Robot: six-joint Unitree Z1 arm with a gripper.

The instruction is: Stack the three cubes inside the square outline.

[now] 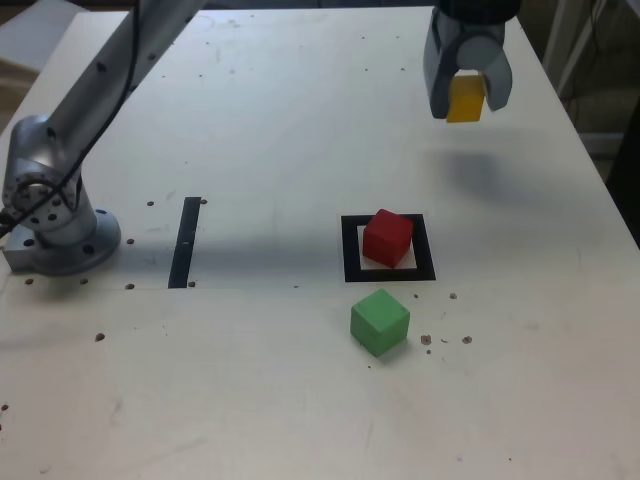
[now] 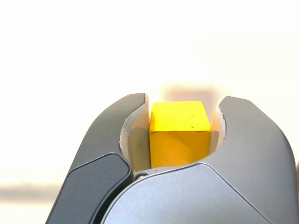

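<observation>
There are three cubes here: one yellow, one red and one green. The yellow cube (image 1: 466,98) is up in the air, pinched between the two jaws of the end effector (image 1: 466,100), near the far right corner of the desk (image 1: 300,120) in the exterior view. A soft shadow lies on the desk below it. In the wrist view the yellow cube (image 2: 179,133) sits snug between the two grey jaws of the end effector (image 2: 180,135), which press on two of its sides. The red cube (image 1: 387,238) sits inside the one black square outline (image 1: 350,250), turned a little so its corners do not line up with the frame. The green cube (image 1: 380,321) rests on the desk just in front of the outline, close to it but outside it. The red and green cubes are near each other, and the yellow one is well apart from both. One thin black strip (image 1: 185,242) lies on the desk to the exterior view's left. There is one robot arm, and its round grey base (image 1: 55,225) stands at the left edge. Small dark holes (image 1: 446,341) dot the desk top.
</observation>
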